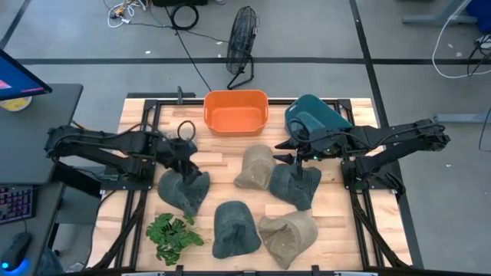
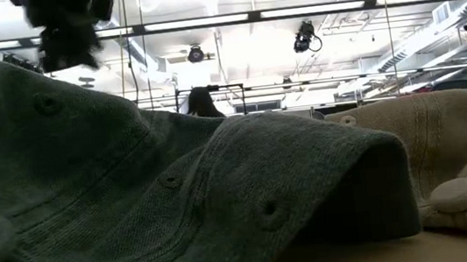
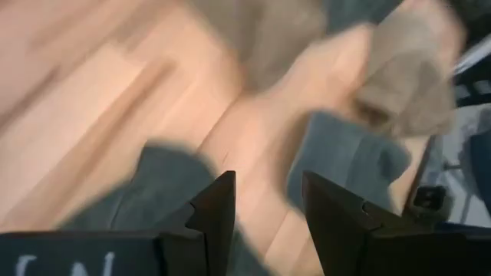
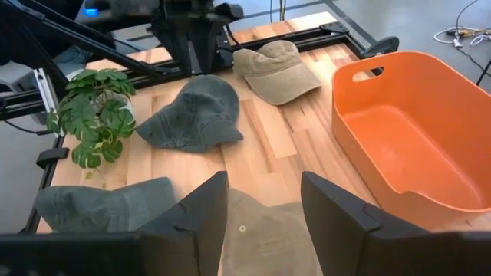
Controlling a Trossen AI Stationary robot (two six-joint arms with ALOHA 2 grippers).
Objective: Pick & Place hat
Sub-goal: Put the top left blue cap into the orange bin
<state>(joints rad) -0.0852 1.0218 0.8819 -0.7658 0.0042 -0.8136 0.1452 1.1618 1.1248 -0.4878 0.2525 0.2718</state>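
Over the slatted wooden bench [image 1: 222,162], both hands above caps

Left hand [image 1: 185,164], fingers spread, hangs over a faded dark green cotton cap [image 1: 184,192] at the bench's left; right hand [image 1: 296,157], fingers apart, is above another dark green cap [image 1: 294,186], beside a tan cap [image 1: 255,166] near the orange plastic tub [image 1: 235,112]

Both dark six-joint arms are stretched in toward the middle of the table. The left arm's two-finger gripper [image 1: 186,162] sits around 9 o'clock from table centre, pointing down, fingers [image 3: 217,211] parted with a clear gap. The right arm's two-finger gripper [image 1: 298,157] is around 2 o'clock from centre, also tipped downward, its fingers [image 4: 201,205] spread apart too.
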